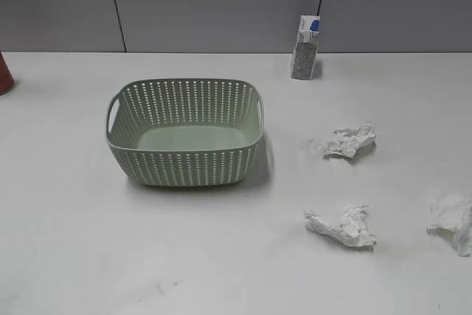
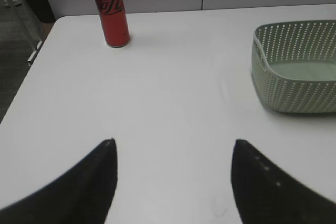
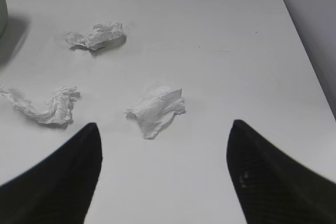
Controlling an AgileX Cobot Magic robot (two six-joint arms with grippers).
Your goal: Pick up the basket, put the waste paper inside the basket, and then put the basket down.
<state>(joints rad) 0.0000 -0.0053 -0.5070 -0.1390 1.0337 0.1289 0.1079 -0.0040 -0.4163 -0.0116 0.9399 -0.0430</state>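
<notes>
The pale sage-green basket (image 1: 186, 132) stands upright and empty on the white table, left of centre; it also shows at the right edge of the left wrist view (image 2: 296, 66). Three crumpled white paper wads lie to its right: a far one (image 1: 348, 140), a near one (image 1: 344, 226) and one at the right edge (image 1: 451, 219) of the exterior view. In the right wrist view they are the far wad (image 3: 97, 35), the left wad (image 3: 44, 106) and the nearest wad (image 3: 156, 109). My left gripper (image 2: 173, 142) is open and empty over bare table. My right gripper (image 3: 163, 124) is open and empty, just short of the nearest wad.
A red drink can (image 2: 111, 11) stands at the table's far left; only its edge shows in the exterior view (image 1: 4, 73). A grey-white carton with a blue cap (image 1: 305, 47) stands at the back by the grey wall. The table's right edge (image 3: 304, 51) is well away from the wads.
</notes>
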